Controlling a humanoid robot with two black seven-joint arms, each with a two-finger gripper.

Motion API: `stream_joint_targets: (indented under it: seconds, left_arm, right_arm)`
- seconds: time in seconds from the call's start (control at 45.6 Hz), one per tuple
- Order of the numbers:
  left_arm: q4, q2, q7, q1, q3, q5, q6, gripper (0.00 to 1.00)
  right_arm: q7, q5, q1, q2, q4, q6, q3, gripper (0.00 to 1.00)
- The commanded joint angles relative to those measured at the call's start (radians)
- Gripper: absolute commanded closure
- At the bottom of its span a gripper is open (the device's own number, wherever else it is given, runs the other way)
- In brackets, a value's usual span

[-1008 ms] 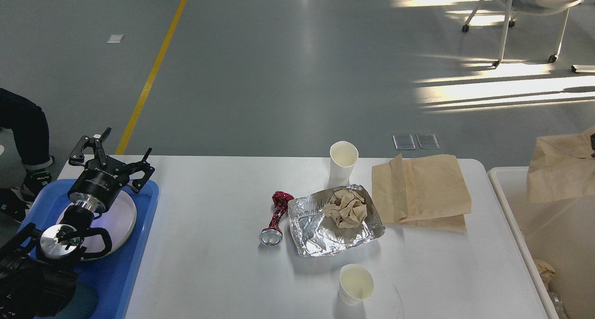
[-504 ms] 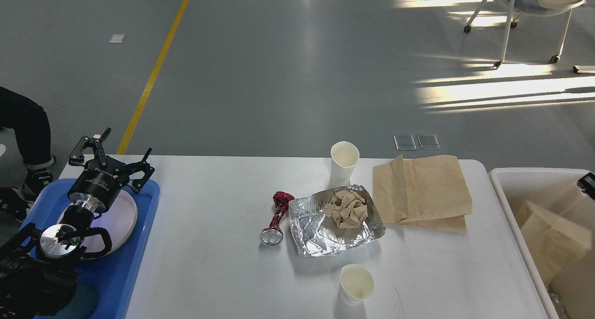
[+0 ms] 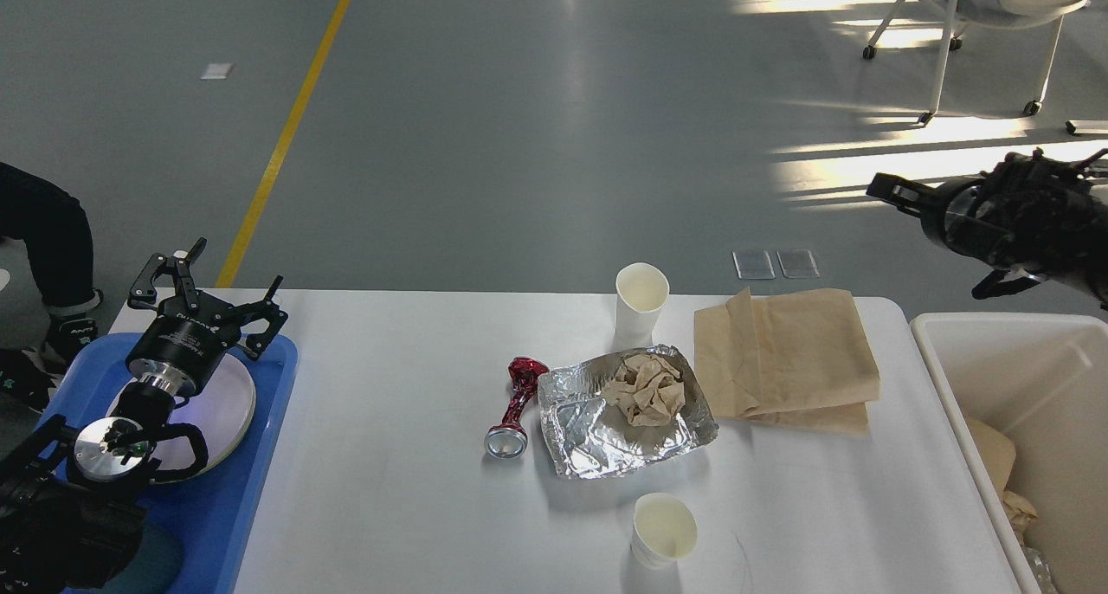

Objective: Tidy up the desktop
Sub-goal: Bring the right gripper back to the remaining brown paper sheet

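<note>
Head view: the white worktop (image 3: pixel 389 455) spans nearly the whole lower part of the picture, from the blue tray (image 3: pixel 216 507) at its left end to the white bin (image 3: pixel 956 386) that stands just beside its right edge.

My left claw (image 3: pixel 208 287) hangs over the far end of the tray, above a round white plate (image 3: pixel 229 403) that lies in it. Its two fingers are spread wide apart and nothing is between them.

My right claw (image 3: pixel 917 230) is up in the air at the right edge, above the far side of the bin and clear of the worktop. It is dark and seen side-on; one finger points left, and I cannot tell how far it is parted or whether it has hold of anything.

Near the middle of the worktop lies a crumpled foil tray (image 3: pixel 597 421) with a ball of brown paper (image 3: pixel 645 386) in it. A crushed red can (image 3: pixel 515 403) lies just beside its left edge. One paper cup (image 3: pixel 641 301) stands upright behind the foil, another (image 3: pixel 663 532) near the front edge. Folded brown paper bags (image 3: pixel 796 360) lie flat to the right of the foil. Crumpled brown paper (image 3: pixel 995 464) sits in the bin.
</note>
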Motion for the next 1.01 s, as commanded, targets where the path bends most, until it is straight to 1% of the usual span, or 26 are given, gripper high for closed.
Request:
stream_joint_targets:
  seconds: [0.0,0.088,0.197,0.285,0.307,0.35,0.46,0.613,0.701,0.789,0.854,0.986]
  left_arm:
    - [0.000,0.000,0.000,0.000,0.000,0.000,0.000,0.04]
    - [0.000,0.000,0.000,0.000,0.000,0.000,0.000,0.04]
    - [0.000,0.000,0.000,0.000,0.000,0.000,0.000,0.04]
    - [0.000,0.000,0.000,0.000,0.000,0.000,0.000,0.04]
    - [0.000,0.000,0.000,0.000,0.000,0.000,0.000,0.04]
    - [0.000,0.000,0.000,0.000,0.000,0.000,0.000,0.04]
    - [0.000,0.000,0.000,0.000,0.000,0.000,0.000,0.04]
    - [0.000,0.000,0.000,0.000,0.000,0.000,0.000,0.04]
    - [0.000,0.000,0.000,0.000,0.000,0.000,0.000,0.04]
    - [0.000,0.000,-0.001,0.000,0.000,0.000,0.000,0.04]
    - [0.000,0.000,0.000,0.000,0.000,0.000,0.000,0.04]
    - [0.000,0.000,-0.001,0.000,0.000,0.000,0.000,0.04]
  right_arm:
    - [0.000,0.000,0.152,0.107,0.134,0.085,-0.051,0.00]
    - [0.000,-0.004,0.252,0.184,0.209,0.192,-0.095,0.00]
    - [0.002,-0.003,0.323,0.257,0.220,0.344,-0.099,0.00]
    - [0.002,-0.001,0.373,0.271,0.222,0.476,-0.085,0.00]
    - [0.002,0.000,0.404,0.283,0.229,0.546,-0.076,0.00]
    - [0.002,0.002,0.439,0.294,0.248,0.614,-0.063,0.00]
    - [0.002,0.005,0.539,0.296,0.326,0.720,-0.034,0.00]
    - [0.002,0.005,0.695,0.286,0.442,0.765,-0.017,0.00]
    - [0.002,0.005,0.725,0.285,0.455,0.785,-0.020,0.00]
    - [0.002,0.002,0.699,0.286,0.446,0.768,-0.020,0.00]
    - [0.002,-0.003,0.627,0.288,0.423,0.754,-0.017,0.00]
    - [0.002,0.006,0.450,0.291,0.296,0.693,-0.017,0.00]
